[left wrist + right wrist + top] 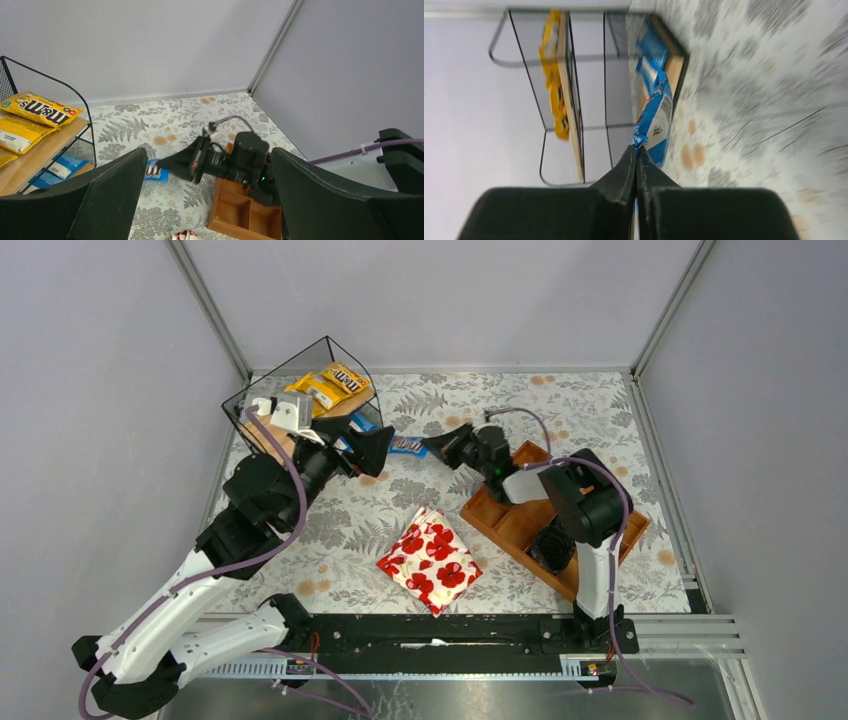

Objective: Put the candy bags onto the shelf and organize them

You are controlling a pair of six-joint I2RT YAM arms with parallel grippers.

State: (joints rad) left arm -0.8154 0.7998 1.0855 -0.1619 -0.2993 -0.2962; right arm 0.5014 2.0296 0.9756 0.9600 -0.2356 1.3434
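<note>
Near the shelf (40,155) — blue bag (408,445) (long axis shelfward)

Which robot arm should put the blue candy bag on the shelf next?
The right one. The right gripper is shut on the blue candy bag, with the shelf just ahead. The left gripper is open and empty, so it would probably need to take the bag first.

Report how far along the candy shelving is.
Done: on the shelf, yellow packets lie on the upper board, blue packets on the lower. In hand: the right gripper is shut on another blue packet just short of the shelf. Left: shelving it; the left gripper is open and empty.
</note>
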